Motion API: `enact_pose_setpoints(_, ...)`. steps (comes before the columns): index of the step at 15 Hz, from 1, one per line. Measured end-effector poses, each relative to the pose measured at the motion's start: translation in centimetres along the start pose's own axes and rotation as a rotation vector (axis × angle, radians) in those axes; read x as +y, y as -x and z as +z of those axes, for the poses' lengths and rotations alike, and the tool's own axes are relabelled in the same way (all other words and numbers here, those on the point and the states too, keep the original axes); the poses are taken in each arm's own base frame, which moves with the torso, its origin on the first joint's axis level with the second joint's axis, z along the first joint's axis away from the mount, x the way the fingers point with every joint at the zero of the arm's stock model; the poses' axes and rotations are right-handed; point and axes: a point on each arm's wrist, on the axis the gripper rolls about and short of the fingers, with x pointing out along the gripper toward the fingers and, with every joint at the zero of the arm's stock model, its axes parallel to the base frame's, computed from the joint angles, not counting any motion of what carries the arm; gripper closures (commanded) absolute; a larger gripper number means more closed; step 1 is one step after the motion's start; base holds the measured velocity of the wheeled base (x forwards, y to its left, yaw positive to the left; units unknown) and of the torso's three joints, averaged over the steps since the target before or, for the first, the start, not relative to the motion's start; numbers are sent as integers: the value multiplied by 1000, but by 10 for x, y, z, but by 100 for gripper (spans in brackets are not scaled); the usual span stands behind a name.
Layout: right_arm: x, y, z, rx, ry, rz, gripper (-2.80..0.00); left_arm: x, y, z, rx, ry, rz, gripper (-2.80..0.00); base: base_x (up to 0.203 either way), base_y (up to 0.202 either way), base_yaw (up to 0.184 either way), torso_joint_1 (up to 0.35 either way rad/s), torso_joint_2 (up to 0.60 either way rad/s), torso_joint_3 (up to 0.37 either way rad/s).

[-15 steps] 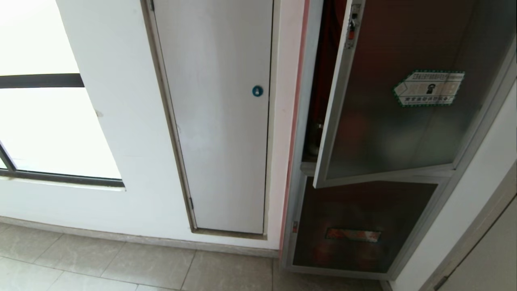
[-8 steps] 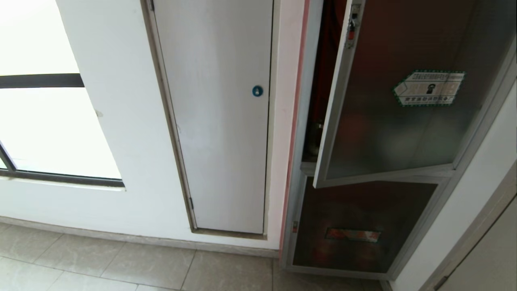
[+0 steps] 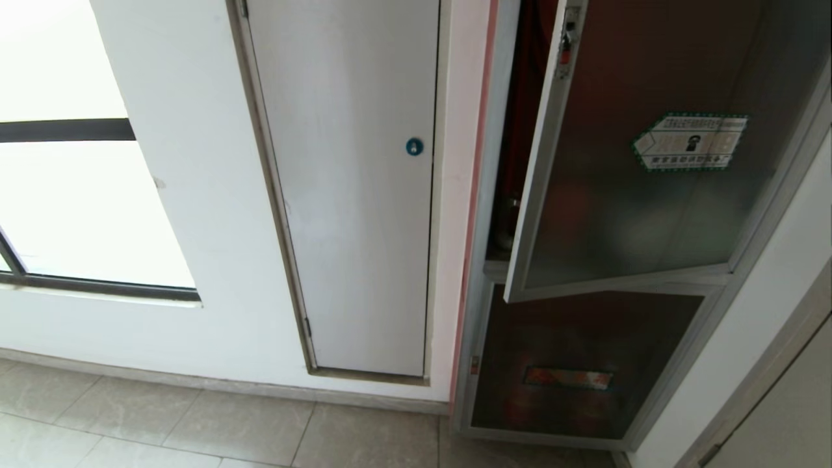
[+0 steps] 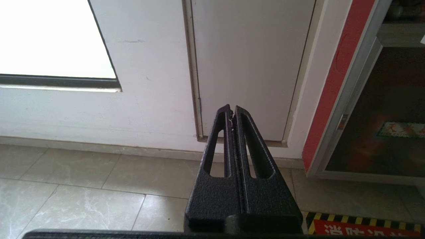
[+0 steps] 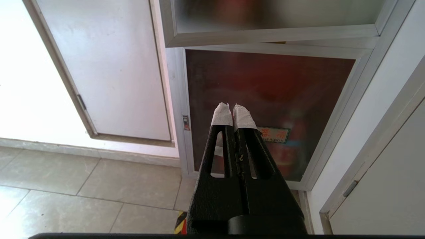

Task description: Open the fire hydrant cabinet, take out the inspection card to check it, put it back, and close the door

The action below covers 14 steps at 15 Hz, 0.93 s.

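White wall and tiled floor are facing both clenched, empty grippers, left [image 4: 231,111] and right [image 5: 233,111]. Door [image 3: 650,149] is hanging ajar, well beyond the jaws; next, swinging it wider.

Ahead of the left gripper [image 4: 231,111]: service panel [image 4: 249,66], floor [image 4: 83,186] below. Ahead of the right gripper [image 5: 231,109]: cabinet's lower pane [image 5: 265,99], w/ the door [image 3: 650,162] above it (ajar, swung outward); fire hydrant cabinet [image 3: 484,273] sits right of the panel.
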Motion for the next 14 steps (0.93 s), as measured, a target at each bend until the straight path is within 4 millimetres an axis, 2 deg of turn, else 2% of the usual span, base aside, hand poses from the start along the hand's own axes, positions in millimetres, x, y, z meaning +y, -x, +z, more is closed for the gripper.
enact_pose_setpoints(14,0,0,0,0,0,0,0,0,0,0,0,0,0,0,194,0,0,4,2,1)
